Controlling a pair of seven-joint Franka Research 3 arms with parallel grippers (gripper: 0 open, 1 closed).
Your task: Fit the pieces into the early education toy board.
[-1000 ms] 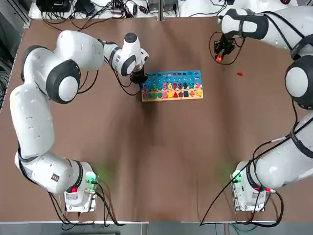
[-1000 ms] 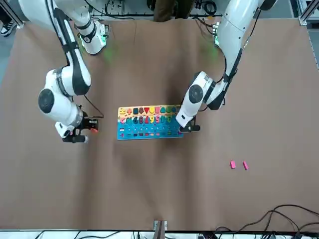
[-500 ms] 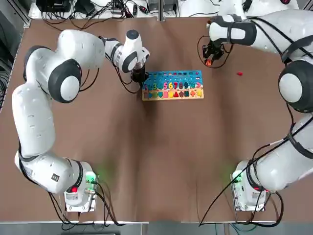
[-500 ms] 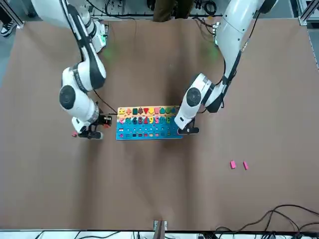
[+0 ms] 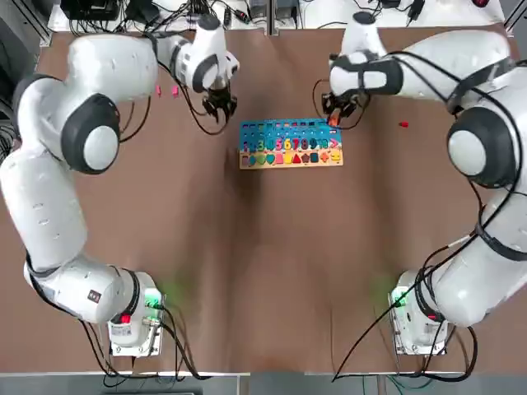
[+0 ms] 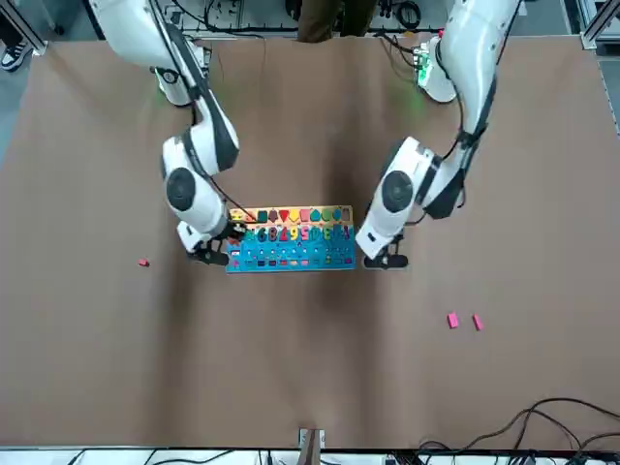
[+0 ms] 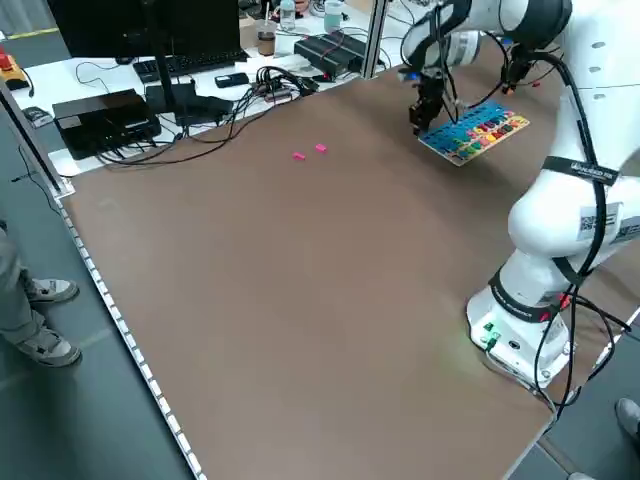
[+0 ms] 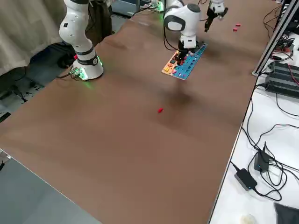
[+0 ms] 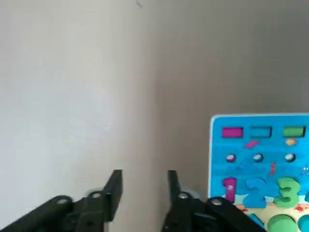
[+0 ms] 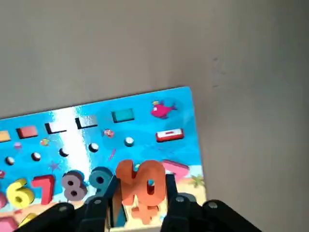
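The early education toy board (image 5: 290, 144) lies flat mid-table, blue half on the far side, numbers and shapes along the tan strip. My right gripper (image 5: 333, 117) hovers over the board's right end, shut on an orange-red number piece (image 10: 141, 184). My left gripper (image 5: 218, 104) hangs open and empty just beyond the board's far left corner; in the left wrist view its fingers (image 9: 115, 186) stand apart over bare table beside the board (image 9: 260, 154). Two pink pieces (image 5: 166, 90) lie farther left. Right of the board lies a small red piece (image 5: 403, 124).
The brown table (image 5: 272, 271) is bare in front of the board. Cables and boxes (image 7: 150, 95) line the far edge. Both arm bases (image 5: 132, 321) stand at the near corners.
My right gripper has carried the orange-red piece leftward from the far right to the board's right end. My left gripper has opened and drawn back from the board's left end.
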